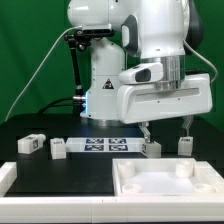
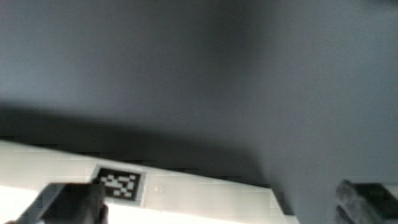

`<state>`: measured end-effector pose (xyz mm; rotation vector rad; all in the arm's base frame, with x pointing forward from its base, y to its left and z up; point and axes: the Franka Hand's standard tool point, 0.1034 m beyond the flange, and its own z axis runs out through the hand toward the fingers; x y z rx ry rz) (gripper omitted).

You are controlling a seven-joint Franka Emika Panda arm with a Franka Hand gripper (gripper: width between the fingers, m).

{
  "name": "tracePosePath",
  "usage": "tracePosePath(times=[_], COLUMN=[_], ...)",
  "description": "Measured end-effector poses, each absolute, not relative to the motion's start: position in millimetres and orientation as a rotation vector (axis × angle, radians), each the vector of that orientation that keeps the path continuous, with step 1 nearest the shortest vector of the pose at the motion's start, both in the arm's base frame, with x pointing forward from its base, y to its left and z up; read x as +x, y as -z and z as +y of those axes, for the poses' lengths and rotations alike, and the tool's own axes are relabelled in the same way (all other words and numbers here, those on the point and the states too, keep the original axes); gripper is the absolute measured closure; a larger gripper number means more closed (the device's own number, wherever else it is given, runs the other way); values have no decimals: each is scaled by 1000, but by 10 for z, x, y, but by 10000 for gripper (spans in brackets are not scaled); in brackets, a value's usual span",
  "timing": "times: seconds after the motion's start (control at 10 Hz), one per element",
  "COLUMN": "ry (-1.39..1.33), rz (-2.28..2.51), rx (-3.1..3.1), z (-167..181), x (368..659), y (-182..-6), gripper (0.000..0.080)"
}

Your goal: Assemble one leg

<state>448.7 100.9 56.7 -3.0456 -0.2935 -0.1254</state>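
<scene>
Four small white legs with tags lie on the black table: two at the exterior view's left and two at the right. My gripper is open and empty. It hangs just above the table, with one fingertip over one right-hand leg and the other over the second. In the wrist view the gripper is open, its dark fingers wide apart over a white surface with a square tag. No leg is between the jaws.
The large white square tray-like part with a raised rim lies in front of the gripper. The marker board lies between the leg pairs. A white part's corner shows at the left edge.
</scene>
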Motion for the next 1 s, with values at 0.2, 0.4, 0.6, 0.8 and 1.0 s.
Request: tracePosePath(times=[0.2,0.4,0.6,0.8,1.0], ry=[145,96,66,52,21], rz=[116,475,744,883,816], rx=[-3030,-2980,-2911,-2859,-2881], z=[1043,1140,1250,1396,1408], x=[4385,4213,4055,3966,3954], y=[-534,-481,-466,-497,-498], gripper=[151,151,151,151,151])
